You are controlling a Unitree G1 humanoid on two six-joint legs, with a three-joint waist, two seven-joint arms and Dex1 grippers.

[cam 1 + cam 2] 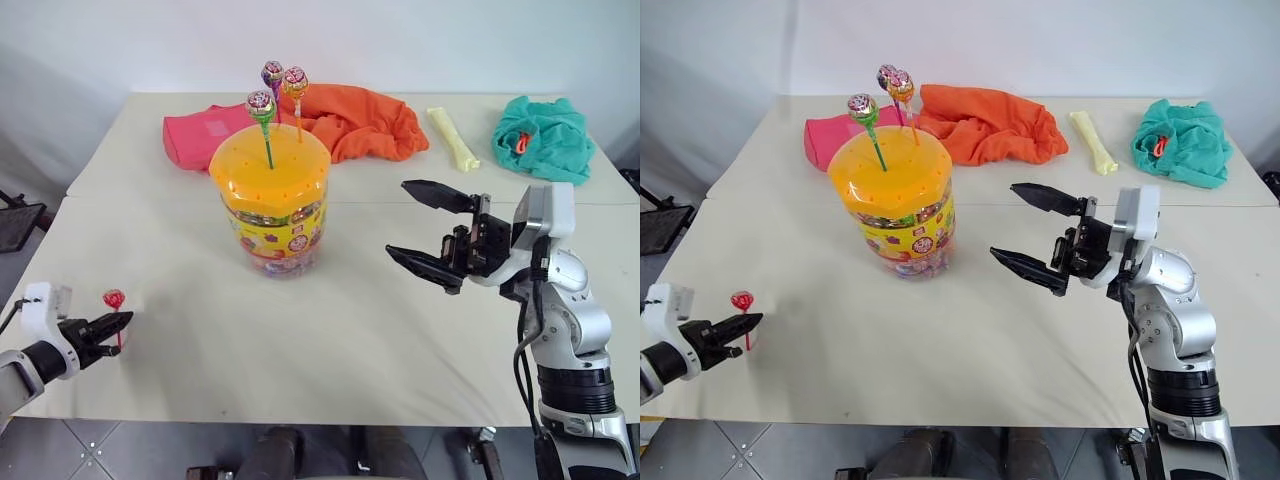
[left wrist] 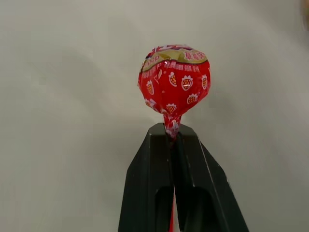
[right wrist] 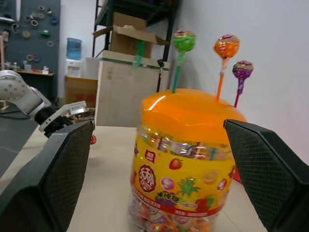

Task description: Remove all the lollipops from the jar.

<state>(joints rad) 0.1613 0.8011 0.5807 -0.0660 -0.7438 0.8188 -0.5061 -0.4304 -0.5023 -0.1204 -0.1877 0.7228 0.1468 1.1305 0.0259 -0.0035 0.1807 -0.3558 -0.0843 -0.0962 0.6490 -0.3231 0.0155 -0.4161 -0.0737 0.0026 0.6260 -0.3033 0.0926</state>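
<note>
The jar (image 1: 270,205) stands upright a little left of centre in the head view, on the near half of the pale table (image 1: 330,340), just in front of the seam between the two tabletops. Three lollipops rise from holes in its orange lid: a green one (image 1: 260,103) in front, an orange one (image 1: 295,80) and a purple one (image 1: 272,72) behind it. Bare table lies open all round the jar, widest toward the near edge.

At the lower left of the frame, close to the table's left edge and near its front corner, the left gripper (image 1: 118,322) is pinched tight on the stick of the red lollipop (image 1: 114,298), whose head stands up just above the fingertips; the left wrist view shows the stick clamped between the closed fingers (image 2: 154,164).

At right of centre, the right gripper (image 1: 425,225) hangs above the table with its fingers spread wide and nothing between them, pointing toward the jar and well apart from it.

Along the far edge lie a pink cloth (image 1: 200,135), an orange cloth (image 1: 360,120), a yellow strip (image 1: 452,138) and a teal cloth (image 1: 545,138), all behind the jar.
</note>
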